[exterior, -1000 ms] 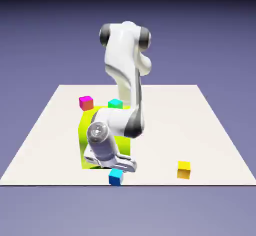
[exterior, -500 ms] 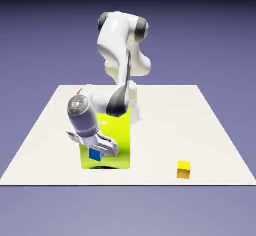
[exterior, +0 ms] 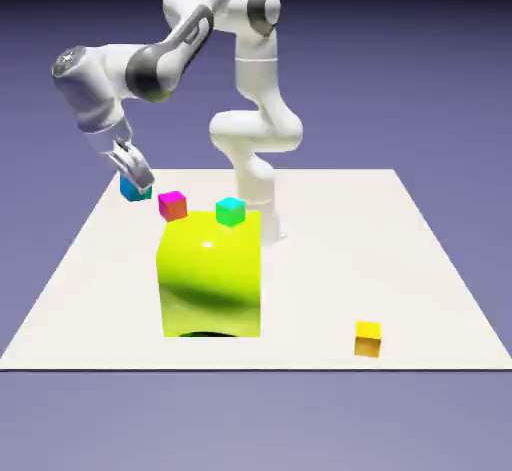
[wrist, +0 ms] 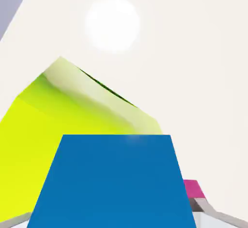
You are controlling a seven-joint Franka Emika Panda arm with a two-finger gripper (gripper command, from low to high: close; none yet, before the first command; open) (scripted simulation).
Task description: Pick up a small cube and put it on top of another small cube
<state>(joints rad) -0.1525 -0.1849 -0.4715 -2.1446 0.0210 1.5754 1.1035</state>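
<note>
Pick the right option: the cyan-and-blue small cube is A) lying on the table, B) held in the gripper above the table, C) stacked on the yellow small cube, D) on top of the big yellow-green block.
B: the gripper clamps the small cube in the air.

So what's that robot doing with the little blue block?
The white robot arm's gripper is shut on the small cube, the one with the cyan top and blue sides, and holds it up in the air near the table's far left corner in the exterior view. A pink cube and a teal cube sit close by, behind a big yellow-green block. A yellow cube sits alone up front.
</note>
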